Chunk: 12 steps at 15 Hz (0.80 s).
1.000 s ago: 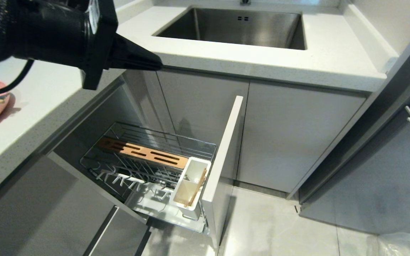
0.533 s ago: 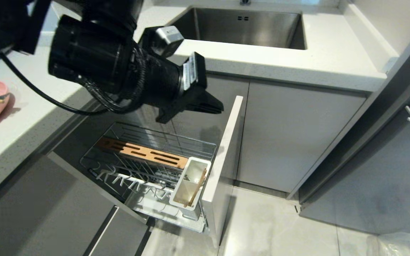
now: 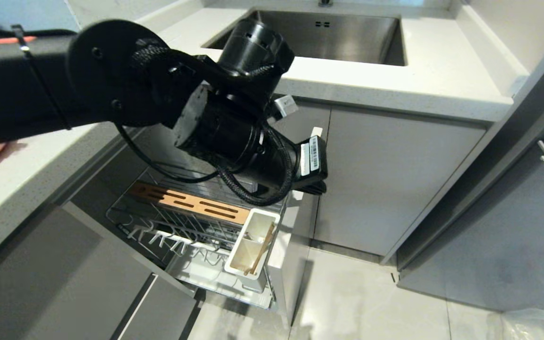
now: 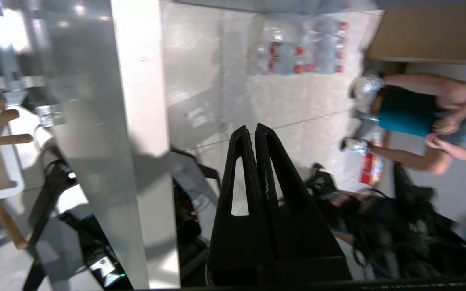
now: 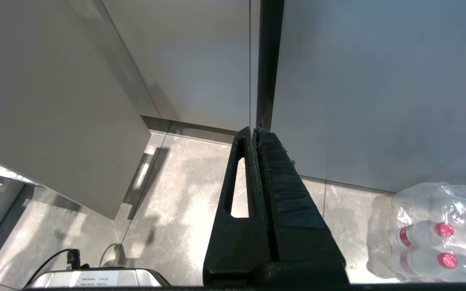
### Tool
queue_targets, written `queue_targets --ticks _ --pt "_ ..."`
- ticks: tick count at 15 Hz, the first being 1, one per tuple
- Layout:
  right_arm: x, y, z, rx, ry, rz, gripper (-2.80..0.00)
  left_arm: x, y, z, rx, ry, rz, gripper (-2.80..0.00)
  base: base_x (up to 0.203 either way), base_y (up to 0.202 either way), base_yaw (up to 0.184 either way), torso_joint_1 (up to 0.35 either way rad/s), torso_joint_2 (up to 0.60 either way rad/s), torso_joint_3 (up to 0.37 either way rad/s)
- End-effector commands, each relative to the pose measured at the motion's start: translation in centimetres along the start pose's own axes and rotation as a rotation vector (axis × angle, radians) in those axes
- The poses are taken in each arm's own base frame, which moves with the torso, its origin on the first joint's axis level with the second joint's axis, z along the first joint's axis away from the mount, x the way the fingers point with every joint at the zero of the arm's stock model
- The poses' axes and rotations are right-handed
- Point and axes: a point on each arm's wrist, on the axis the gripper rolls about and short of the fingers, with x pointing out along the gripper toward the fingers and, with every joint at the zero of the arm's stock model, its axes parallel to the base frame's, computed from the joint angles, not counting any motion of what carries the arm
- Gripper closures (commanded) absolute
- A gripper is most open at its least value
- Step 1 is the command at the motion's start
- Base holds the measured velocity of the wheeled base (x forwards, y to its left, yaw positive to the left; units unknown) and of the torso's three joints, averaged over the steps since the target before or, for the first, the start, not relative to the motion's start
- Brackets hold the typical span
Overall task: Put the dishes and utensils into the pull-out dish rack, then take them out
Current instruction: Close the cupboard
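Dish rack point(image 3: 196, 208) pulled out under the counter, chopsticks point(image 3: 260, 252) sitting in its white caddy point(image 3: 248, 245)
left gripper point(image 4: 254, 133) pinched shut, holding nothing, right by the rack's front panel point(image 4: 136, 121); right gripper point(image 5: 254, 135) closed too, parked low

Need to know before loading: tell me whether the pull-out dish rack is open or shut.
Open: the pull-out dish rack stands drawn out from the cabinet, basket exposed.

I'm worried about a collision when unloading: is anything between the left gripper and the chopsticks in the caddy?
The left gripper, shut, points at the floor outside the cabinet front. That panel's top edge lies between it and the chopsticks in the white caddy. Nothing else visible does.
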Motion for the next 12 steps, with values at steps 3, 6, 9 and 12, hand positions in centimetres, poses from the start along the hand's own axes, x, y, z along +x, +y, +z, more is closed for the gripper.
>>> queue_targets --ticks 3,6,9,12 --pt "0.0 0.0 0.0 0.001 0.002 0.0 0.0 2.2 0.4 -0.4 -0.003 0.003 0.097 0.0 0.0 0.0 0.0 0.0 0.0 0.0" --pt "0.0 0.0 0.0 0.001 0.002 0.0 0.0 2.4 0.6 -0.3 0.004 -0.023 0.15 0.0 0.0 0.0 0.0 0.0 0.0 0.0" --pt "0.0 0.0 0.0 0.001 0.002 0.0 0.0 2.5 0.8 -0.3 0.036 -0.05 0.216 0.0 0.0 0.0 0.0 0.0 0.0 0.0" --pt "0.0 0.0 0.0 0.001 0.002 0.0 0.0 2.4 1.0 -0.3 0.042 -0.084 0.283 0.0 0.0 0.0 0.0 0.0 0.0 0.0"
